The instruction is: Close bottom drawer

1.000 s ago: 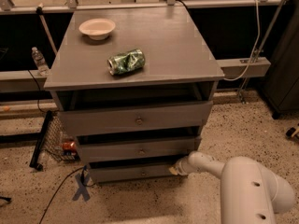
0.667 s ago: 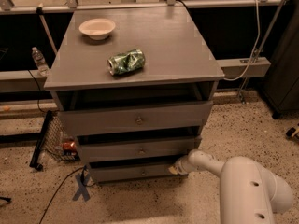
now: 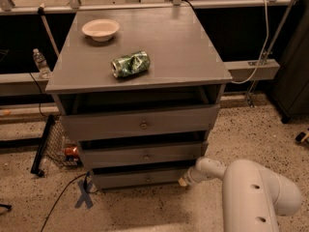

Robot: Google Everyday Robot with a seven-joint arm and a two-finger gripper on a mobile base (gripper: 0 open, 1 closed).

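Note:
The grey wooden cabinet (image 3: 145,71) has three drawers. The bottom drawer (image 3: 137,178) is the lowest, a low wide front with a small round knob (image 3: 147,180), and a dark gap shows above it. My white arm (image 3: 251,192) reaches in from the lower right. My gripper (image 3: 183,180) is at the right end of the bottom drawer's front, touching or nearly touching it.
A white bowl (image 3: 100,29) and a crushed green can (image 3: 130,64) lie on the cabinet top. A plastic bottle (image 3: 40,62) stands at the left. A wire basket (image 3: 60,146) and black cables (image 3: 63,197) lie on the speckled floor left of the cabinet.

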